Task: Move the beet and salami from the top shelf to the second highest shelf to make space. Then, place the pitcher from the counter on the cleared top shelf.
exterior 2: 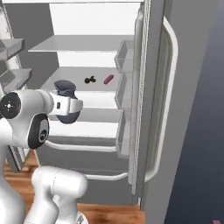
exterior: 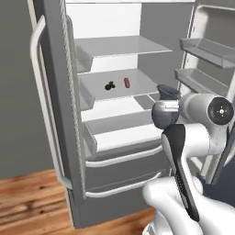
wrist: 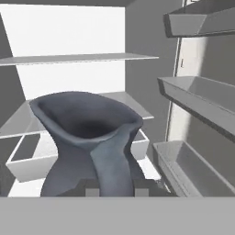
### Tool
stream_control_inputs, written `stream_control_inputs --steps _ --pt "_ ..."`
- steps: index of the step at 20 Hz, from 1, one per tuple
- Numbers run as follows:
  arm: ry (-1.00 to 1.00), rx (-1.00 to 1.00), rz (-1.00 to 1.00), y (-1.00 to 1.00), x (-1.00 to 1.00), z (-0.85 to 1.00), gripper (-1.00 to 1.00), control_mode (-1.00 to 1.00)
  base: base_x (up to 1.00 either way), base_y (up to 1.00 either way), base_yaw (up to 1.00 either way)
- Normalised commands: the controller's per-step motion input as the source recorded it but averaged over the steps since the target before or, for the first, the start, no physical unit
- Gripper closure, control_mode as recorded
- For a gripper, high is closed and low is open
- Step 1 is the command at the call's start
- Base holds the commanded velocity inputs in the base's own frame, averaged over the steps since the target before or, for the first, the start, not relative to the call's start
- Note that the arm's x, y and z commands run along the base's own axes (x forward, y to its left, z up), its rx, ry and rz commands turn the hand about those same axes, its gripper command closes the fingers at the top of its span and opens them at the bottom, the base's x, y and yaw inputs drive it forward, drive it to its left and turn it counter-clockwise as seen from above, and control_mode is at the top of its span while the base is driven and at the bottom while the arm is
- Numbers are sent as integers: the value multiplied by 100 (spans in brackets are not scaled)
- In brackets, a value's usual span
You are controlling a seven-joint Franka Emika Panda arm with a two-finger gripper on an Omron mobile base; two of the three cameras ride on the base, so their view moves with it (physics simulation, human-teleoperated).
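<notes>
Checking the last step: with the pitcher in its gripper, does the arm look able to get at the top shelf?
Probably yes. The fridge stands open, the top shelf lies bare, and beet and salami sit one shelf lower. The gripper, shut on the pitcher, hangs below shelf height.

Looked over everything and there's honestly no readable text, label, brand, number or sign anywhere. The fridge point(exterior: 59, 92), its shelves point(exterior: 119, 46) and door bins point(exterior: 206, 48) are plain grey and white, the pitcher point(wrist: 92, 137) is bare blue-grey with no marking, and the arm point(exterior: 183, 151) has no lettering on its white shell either. The beet point(exterior: 109, 86) and salami point(exterior: 126, 82) are too tiny to carry anything legible.
</notes>
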Motion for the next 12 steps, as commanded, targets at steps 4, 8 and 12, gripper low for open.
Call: stream_control_inputs --steps 4,8,12 --pt "0 0 0 0 0 0 100 100 88 0 11" --pt "0 0 0 0 0 0 100 100 71 -5 9" --pt "0 0 0 0 0 0 100 100 58 -7 8"
